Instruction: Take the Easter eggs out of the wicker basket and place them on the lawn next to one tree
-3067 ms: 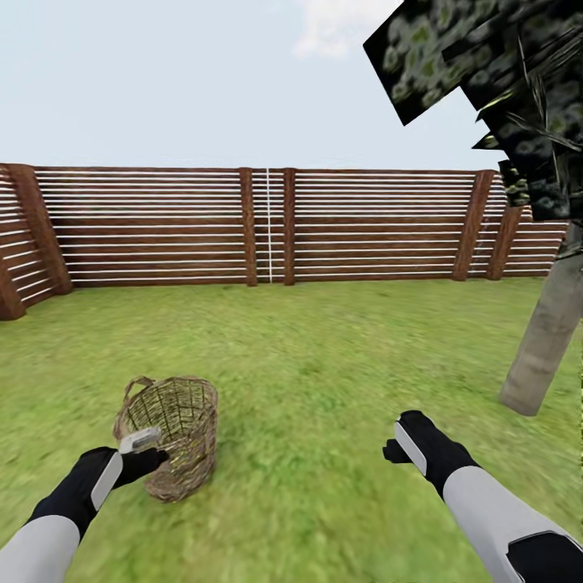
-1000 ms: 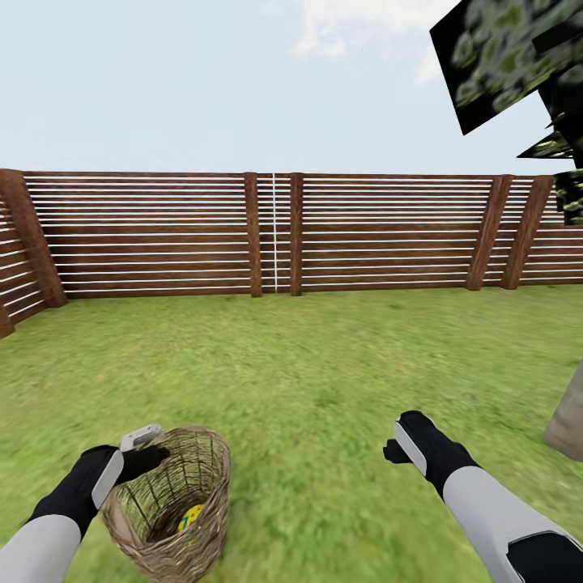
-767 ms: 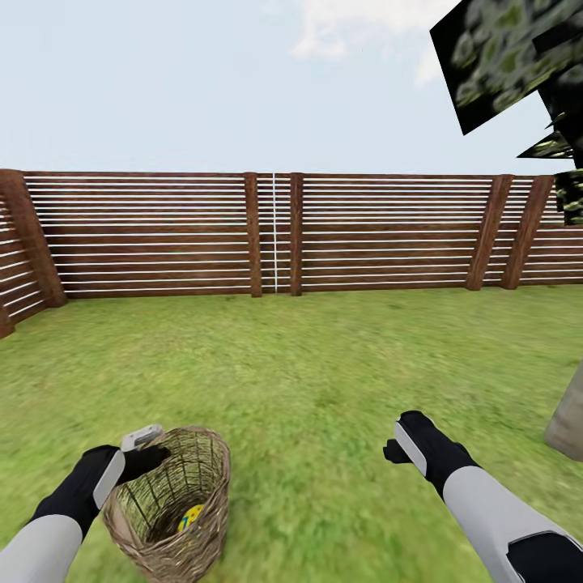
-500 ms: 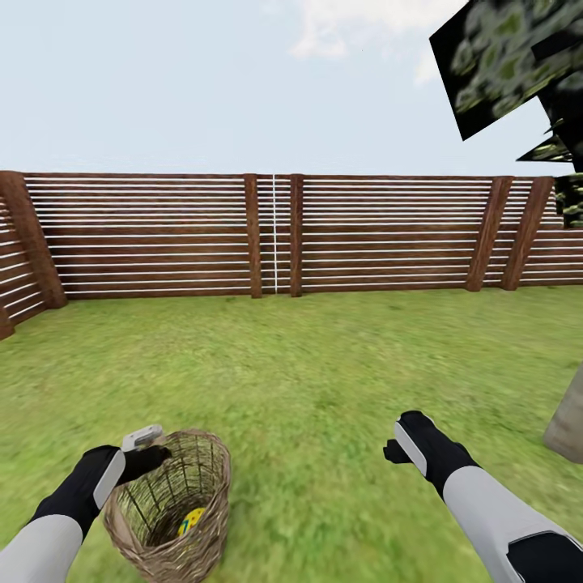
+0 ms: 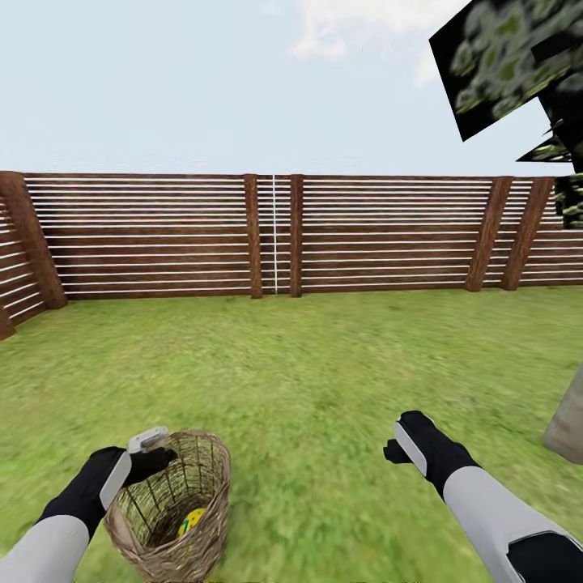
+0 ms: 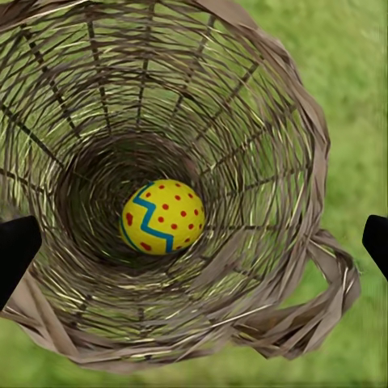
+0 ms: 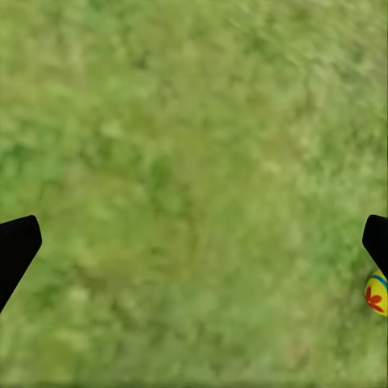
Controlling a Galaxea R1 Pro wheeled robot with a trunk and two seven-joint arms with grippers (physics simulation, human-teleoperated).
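Left hand (image 5: 150, 453) poised at the far-left rim of the wicker basket (image 5: 212, 478), at about 7 o'clock in the head view. Its wrist view looks straight down into the basket (image 6: 315, 153), with one black fingertip (image 6: 16, 250) at each side edge of that picture, spread wide, nothing between them but the basket's mouth. Hand open, empty.

One Easter egg (image 6: 162, 217) lies on the basket floor: yellow, red dots, blue zigzag. From the head view it shows as a yellow patch (image 5: 191, 521) through the open mouth. Basket stands upright on the lawn (image 5: 308, 380); a loop handle (image 6: 323, 299) sticks out from the rim.

Right hand (image 5: 398, 447) at about 5 o'clock in the head view, held above bare grass, well apart from the basket. Its wrist view shows grass (image 7: 194, 186), both fingertips (image 7: 16, 246) again far apart at the picture's side edges. Open, empty. A second egg (image 7: 377, 293) lies on the grass just beside the far fingertip, cut by the edge of the picture: yellow, a red mark, a teal-blue band.

Tree (image 5: 568, 417) at about 3 o'clock, grey-brown trunk cut by the picture edge, dark leaf patches (image 5: 502, 57) at 1 o'clock. Brown slatted fence (image 5: 162, 235) crosses the far side of the garden, pale sky above.
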